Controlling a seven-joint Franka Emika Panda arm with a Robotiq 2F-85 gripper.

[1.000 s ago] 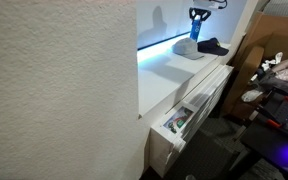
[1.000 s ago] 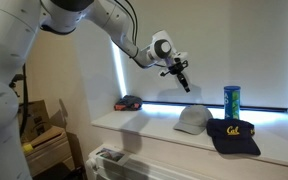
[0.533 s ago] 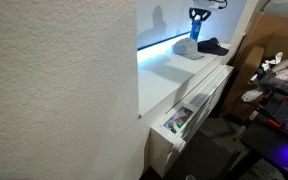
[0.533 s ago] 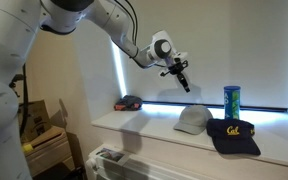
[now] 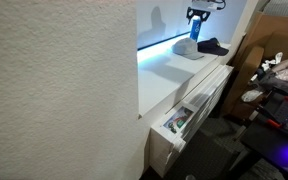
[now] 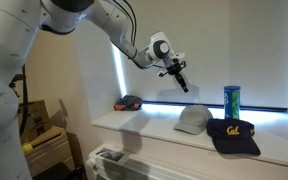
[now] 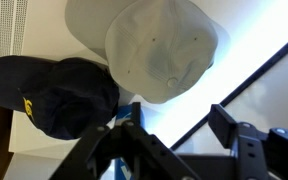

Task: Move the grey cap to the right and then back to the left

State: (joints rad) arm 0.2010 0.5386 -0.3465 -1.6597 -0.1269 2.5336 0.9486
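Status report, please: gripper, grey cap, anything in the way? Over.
Gripper open, empty, high above sill. Grey cap on sill, not gripped. Dark blue cap close beside it.

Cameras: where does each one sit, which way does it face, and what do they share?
Exterior view: beside a white wall, looking along the sill at the grey cap; hand above it.
Exterior view: in front, facing the window; arm, hand, grey cap, dark cap.
Wrist view: looking down past the open hand onto both caps.
Shared: grey cap in all three.
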